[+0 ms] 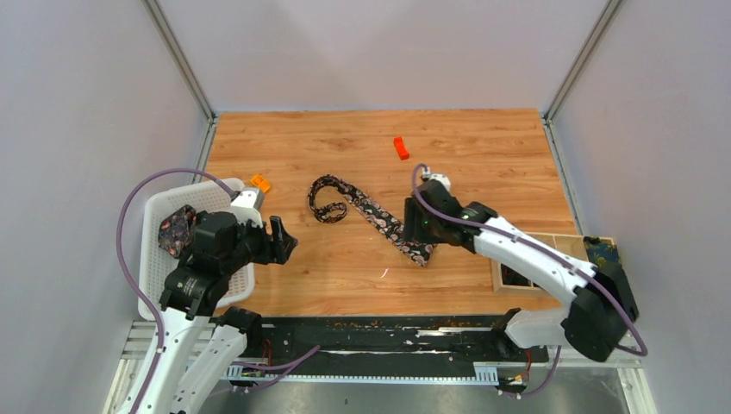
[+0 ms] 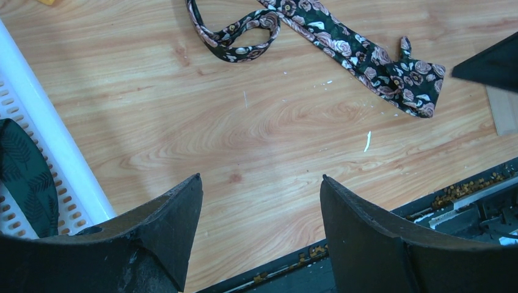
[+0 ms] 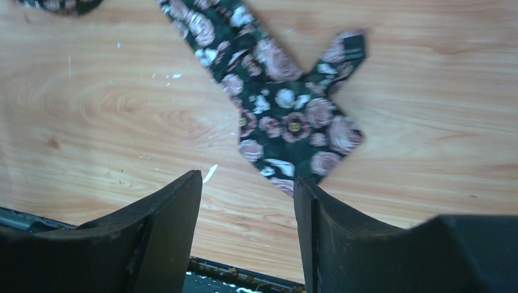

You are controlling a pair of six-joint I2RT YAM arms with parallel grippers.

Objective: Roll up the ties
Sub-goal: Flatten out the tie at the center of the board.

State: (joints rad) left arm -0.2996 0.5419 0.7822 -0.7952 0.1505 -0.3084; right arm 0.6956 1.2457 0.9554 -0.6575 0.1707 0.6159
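My right claw [image 3: 247, 178] hangs low over the worktop [image 1: 483, 147] with its jaws apart and the wide end of the flowered tie showing between them, on the wood below. The flowered tie [image 3: 287, 122] lies flat just ahead of it, the wide end below the fingertips. A small flap sticks out sideways from that end. From there the tie runs diagonally away across the middle of the worktop and curls into a loose loop at its narrow end. My left claw [image 2: 261, 180] is spread wide too, empty, over bare wood well short of the tie and just beside the white basket [image 1: 155, 267]. A dark tie [image 1: 177, 229] sits bunched inside that basket. One orange block [image 1: 401, 147] lies beyond the flowered tie, a second orange block [image 1: 260, 183] by the basket's far corner.
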